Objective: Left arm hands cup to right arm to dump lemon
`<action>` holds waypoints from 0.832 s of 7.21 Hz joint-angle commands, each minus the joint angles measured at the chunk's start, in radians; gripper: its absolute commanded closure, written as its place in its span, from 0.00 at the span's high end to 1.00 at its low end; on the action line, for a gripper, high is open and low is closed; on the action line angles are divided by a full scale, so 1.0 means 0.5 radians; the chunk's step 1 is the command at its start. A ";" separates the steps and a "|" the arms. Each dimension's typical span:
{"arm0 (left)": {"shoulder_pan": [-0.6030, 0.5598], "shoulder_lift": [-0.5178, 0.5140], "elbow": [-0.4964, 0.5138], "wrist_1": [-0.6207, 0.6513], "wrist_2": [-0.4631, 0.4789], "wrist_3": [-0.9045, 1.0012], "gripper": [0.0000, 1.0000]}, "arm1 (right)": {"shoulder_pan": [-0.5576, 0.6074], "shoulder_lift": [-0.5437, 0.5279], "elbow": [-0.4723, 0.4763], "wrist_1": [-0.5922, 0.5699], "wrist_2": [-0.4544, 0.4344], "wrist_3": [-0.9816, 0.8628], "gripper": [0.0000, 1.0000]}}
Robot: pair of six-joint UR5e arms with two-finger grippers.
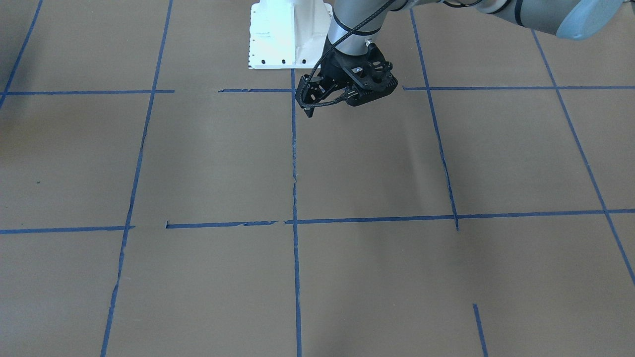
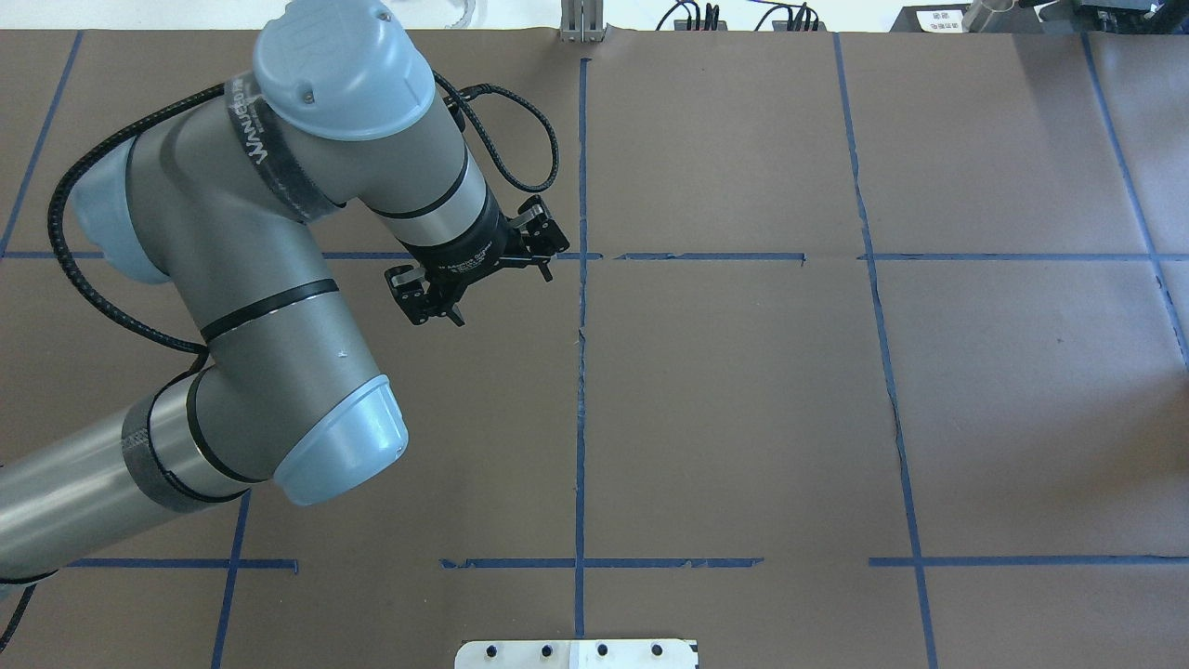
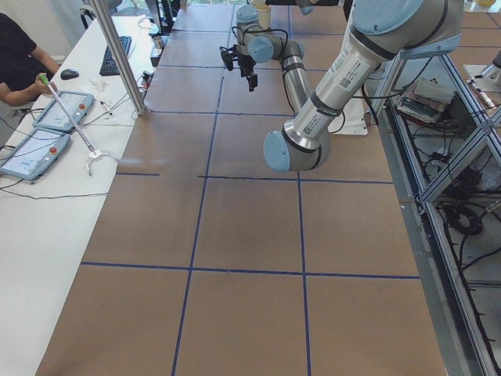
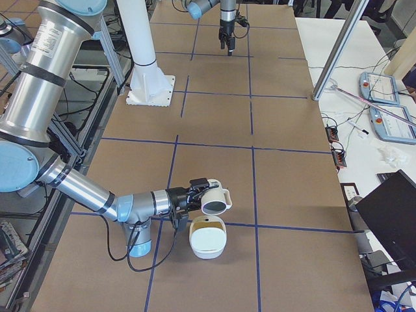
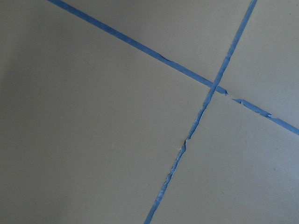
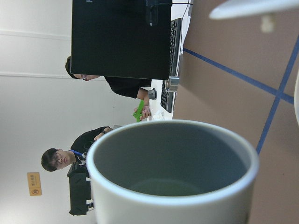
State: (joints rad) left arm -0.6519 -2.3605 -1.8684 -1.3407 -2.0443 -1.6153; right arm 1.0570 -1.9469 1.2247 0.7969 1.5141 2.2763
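Note:
The white cup (image 4: 215, 198) is held off the table at my right gripper (image 4: 197, 190), tipped on its side with its mouth over a white bowl (image 4: 207, 237). From this side view I can tell that the right gripper is shut on the cup. In the right wrist view the cup (image 6: 173, 186) fills the lower frame, and its grey inside looks empty. No lemon shows in any view. My left gripper (image 2: 478, 269) hangs open and empty over the tape cross near the table's middle. It also shows in the front-facing view (image 1: 342, 96).
The brown table (image 2: 743, 418) is marked with blue tape lines. The white arm base (image 1: 290, 34) stands at the robot's side. Operators sit at a side table with tablets (image 3: 55, 110), a keyboard and a monitor (image 6: 121, 37).

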 commanded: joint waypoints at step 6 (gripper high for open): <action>0.000 -0.007 -0.012 0.000 0.014 -0.003 1.00 | 0.046 0.093 -0.353 0.470 -0.061 1.082 0.05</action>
State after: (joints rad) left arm -0.6520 -2.3630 -1.8747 -1.3407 -2.0398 -1.6166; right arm 1.0779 -1.8997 1.0757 0.9977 1.4985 2.7412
